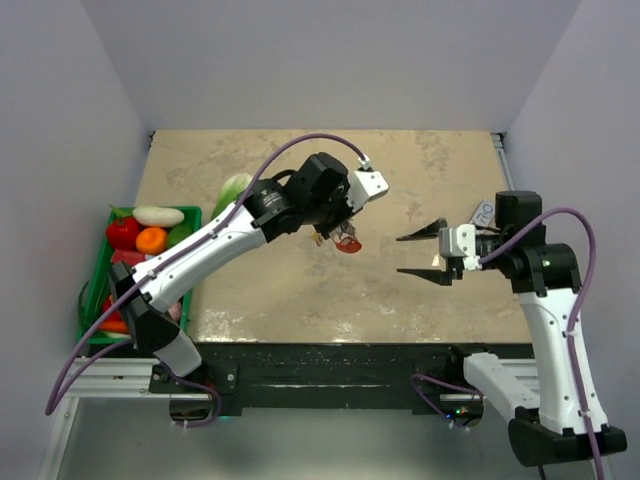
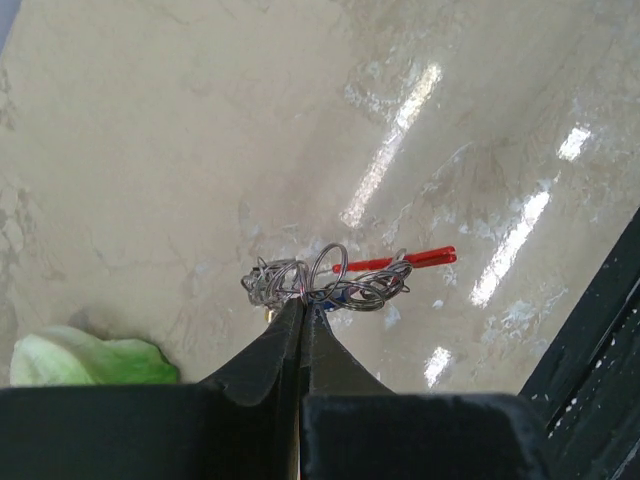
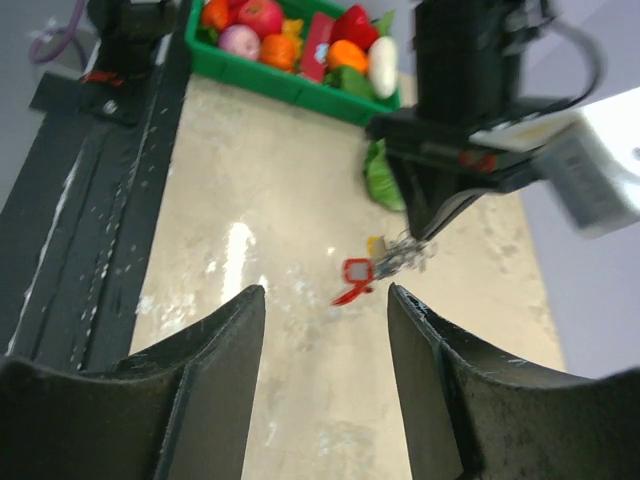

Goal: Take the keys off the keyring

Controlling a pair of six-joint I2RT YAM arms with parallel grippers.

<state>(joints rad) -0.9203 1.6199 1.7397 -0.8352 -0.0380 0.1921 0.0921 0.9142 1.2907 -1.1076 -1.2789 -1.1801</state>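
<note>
Top view, far left: green crate [image 1: 97, 300] at the table [image 1: 300, 300] edge, packed with toy vegetables [image 1: 150, 228] in red, orange, white and green. Just right of it, upper part of the frame: pale green lettuce leaf [image 1: 233, 188], flat on the table.

Centre of the top view: left pincer [image 1: 335, 232], pointing down over the middle of the table. Shuts tight on the keyring [image 1: 340, 238]. Left wrist view confirms: fingertips pressed together with no gap, pinching the silvery wire loops at lower centre of that frame. Red fob [image 2: 400, 261] sticks out to the right of the wire tangle, roughly level. Only a blue speck and a yellowish speck of the keys visible under the wire there. Cannot tell whether the bunch touches the table or hangs above it.

Right wrist view, centre: keys [image 3: 377, 244] and fob dangle below the left pincer's tips, yellow piece uppermost, red fob lower left of it. All still joined to the ring.

Right of centre, top view: right pincer [image 1: 425, 252], spread wide, nothing between its fingers. Points left toward the keyring, well apart from it, with bare table between. Right wrist view: both dark fingers frame the bunch from the bottom edge without contact.

Upper right, top view: white-and-blue card [image 1: 482, 212], just behind the right pincer's wrist.
</note>
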